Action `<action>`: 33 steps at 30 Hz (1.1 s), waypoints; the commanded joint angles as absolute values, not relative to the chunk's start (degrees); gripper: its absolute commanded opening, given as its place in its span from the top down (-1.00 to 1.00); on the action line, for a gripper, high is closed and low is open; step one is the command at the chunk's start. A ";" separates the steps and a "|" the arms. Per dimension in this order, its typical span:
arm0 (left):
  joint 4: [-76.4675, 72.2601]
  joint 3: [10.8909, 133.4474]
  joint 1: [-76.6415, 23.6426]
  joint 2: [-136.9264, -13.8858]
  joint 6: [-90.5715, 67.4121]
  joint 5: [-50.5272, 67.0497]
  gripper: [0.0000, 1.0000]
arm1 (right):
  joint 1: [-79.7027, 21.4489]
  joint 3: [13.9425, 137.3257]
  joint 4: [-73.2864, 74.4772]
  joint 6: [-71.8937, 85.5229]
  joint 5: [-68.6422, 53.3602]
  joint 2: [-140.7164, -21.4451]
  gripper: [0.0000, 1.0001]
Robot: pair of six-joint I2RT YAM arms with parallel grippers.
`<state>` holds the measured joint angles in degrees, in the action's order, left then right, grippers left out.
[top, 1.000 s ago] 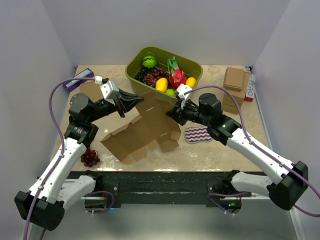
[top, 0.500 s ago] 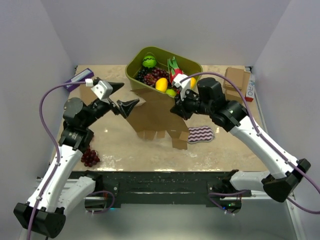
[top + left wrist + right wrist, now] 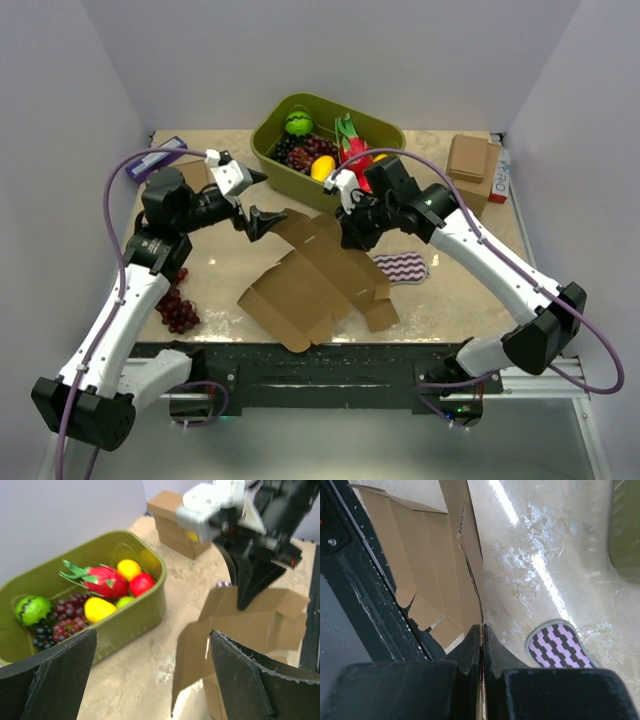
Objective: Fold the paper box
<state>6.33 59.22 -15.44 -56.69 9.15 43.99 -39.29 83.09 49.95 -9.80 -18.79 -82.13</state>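
- Our right gripper [image 3: 350, 238] is clamped tight on the far edge of the box [image 3: 315, 280]. In the right wrist view the fingers [image 3: 470, 645] meet on a thin cardboard panel [image 3: 435, 580] running away toward the upper left.
- Our left gripper [image 3: 262, 197] stands wide open and holds nothing. It hovers just left of the box's upper left flap, and in the left wrist view the cardboard [image 3: 240, 630] shows between its spread fingers [image 3: 55, 675].
- The box sits in the middle of the frame, mostly unfolded. Its pinched far edge is lifted and its near corners hang in the air by the front edge of the table [image 3: 470, 290].
- We judge that we are early in the fold: the right arm is propping the blank up, no wall is locked yet, and the left arm is free to take a flap.
- The next move calls for the left gripper to close on a side flap and bend it along its crease while the right grip steadies the panel.
- The bin [image 3: 275, 165] of fruit stands just behind the box and limits room on the far side.
- The striped pad [image 3: 400, 267] lies just right of the box, under the right arm.
- The grapes [image 3: 178, 312] at lower left and the small boxes [image 3: 468, 160] at upper right are well apart.
- We think the near corners could slip over the front edge.
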 commanded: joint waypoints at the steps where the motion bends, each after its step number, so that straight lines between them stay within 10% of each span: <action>1: 13.35 61.61 -16.96 -58.62 14.41 46.25 -0.99 | -39.20 88.32 52.03 -12.92 -20.83 -82.26 1.00; 7: 14.06 60.73 -18.81 -60.20 15.29 42.99 -0.99 | -39.20 90.52 53.08 -14.24 -21.44 -84.81 1.00; 14: 12.39 59.06 -21.09 -60.82 14.24 40.61 -0.30 | -39.20 93.16 53.96 -15.29 -21.53 -87.01 1.00; 22: 14.59 58.71 -24.08 -61.70 15.82 34.81 -0.22 | -39.20 94.92 54.40 -16.35 -21.71 -88.15 1.00; 33: 12.40 56.87 -24.70 -61.09 15.38 31.73 1.00 | -39.11 94.66 52.21 -14.33 -18.03 -86.93 0.94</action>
<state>15.16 58.43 -24.12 -61.93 15.49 33.58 -39.31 92.40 53.36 -15.68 -20.34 -88.66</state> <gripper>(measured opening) 0.043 0.014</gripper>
